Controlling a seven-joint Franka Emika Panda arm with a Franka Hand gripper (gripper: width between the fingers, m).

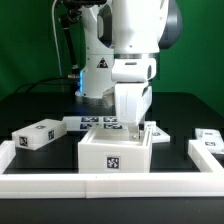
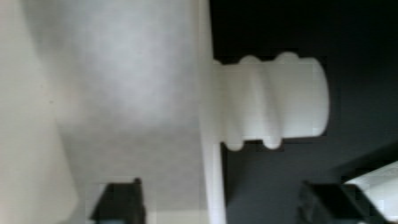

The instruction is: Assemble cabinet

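The cabinet body (image 1: 112, 155) is a white open box with one square marker on its front, standing at the table's front middle. My gripper (image 1: 135, 124) reaches down at the box's back right corner, its fingertips hidden behind the wall. In the wrist view the gripper (image 2: 226, 205) is open, its two dark fingers (image 2: 121, 200) set wide apart on either side of the edge of a white panel (image 2: 107, 100). A white ribbed knob (image 2: 276, 100) sticks out sideways from that panel. Nothing is held.
A loose white block with markers (image 1: 38, 133) lies at the exterior view's left. The marker board (image 1: 98, 122) lies behind the box. Another white part (image 1: 210, 141) lies at the right. A long low white border rail (image 1: 110, 186) runs along the front.
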